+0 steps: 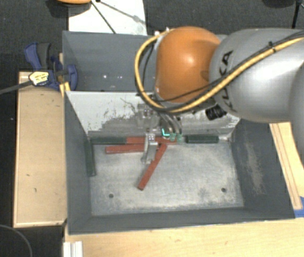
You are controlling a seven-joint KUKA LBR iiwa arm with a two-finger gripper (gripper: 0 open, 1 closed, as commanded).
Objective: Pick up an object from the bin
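My gripper (151, 145) hangs low near the back wall of the bin, under the orange cover. It sits right where two red-brown sticks meet. One red-brown stick (124, 147) lies flat and runs left from the gripper. The other red-brown stick (150, 170) slants from the gripper down towards the bin's front. The gripper's tip overlaps the upper end of the slanted stick, and whether it grips the stick is hidden.
A dark green stick (112, 140) lies along the foot of the back wall, a second dark green stick (90, 159) stands along the left wall, and a third dark green stick (201, 139) lies at the back right. The arm covers the bin's back right.
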